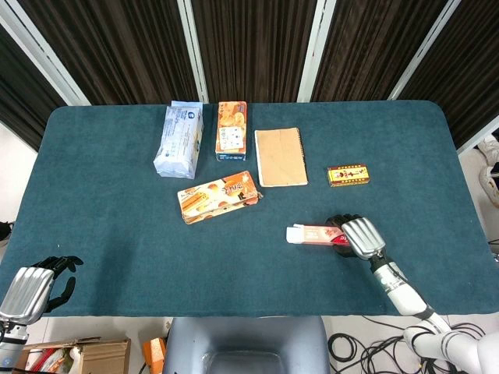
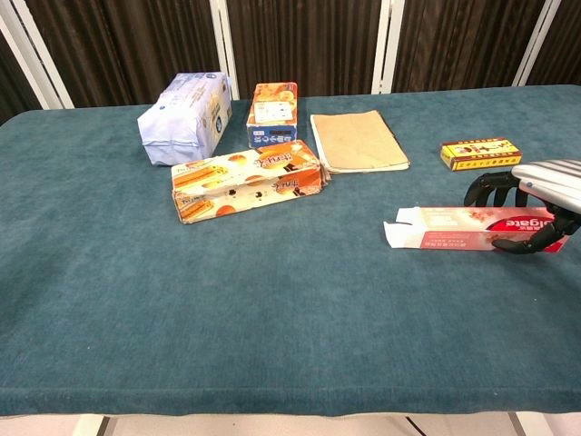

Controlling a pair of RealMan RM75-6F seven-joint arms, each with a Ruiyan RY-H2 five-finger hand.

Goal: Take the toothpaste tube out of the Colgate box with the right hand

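- Gripping: right hand (image 2: 534,204) closed around the right end of the Colgate box (image 2: 458,227), dark fingers (image 2: 490,188) curled over its top edge and another under the front (chest view shows this best).
- Colgate box: lying flat on the table (image 1: 117,226), right-front area, long axis running left to right; flaps at its left end stand open.
- Tube: not visible in either view (judged to be inside the box, though the open mouth shows nothing certain).
- Left hand (image 1: 31,288): at the table's near-left corner, well apart from the box, holding nothing; its fingers are partly open and loosely curled.
- Other stock, rear half of table: blue-white pack (image 1: 179,140), orange carton (image 1: 231,130), tan notebook (image 1: 280,157), small yellow box (image 1: 348,175), and a long snack box (image 1: 218,196) lying nearest the middle.
- Risk, judged: the right hand holds the box, not the tube, and nothing else steadies the box; pulling could drag the box across the cloth.
- Risk, judged: squeezing the thin card may pinch the tube inside and jam it.
- Risk, judged: tipping the box to slide the tube out could send it off the near edge.
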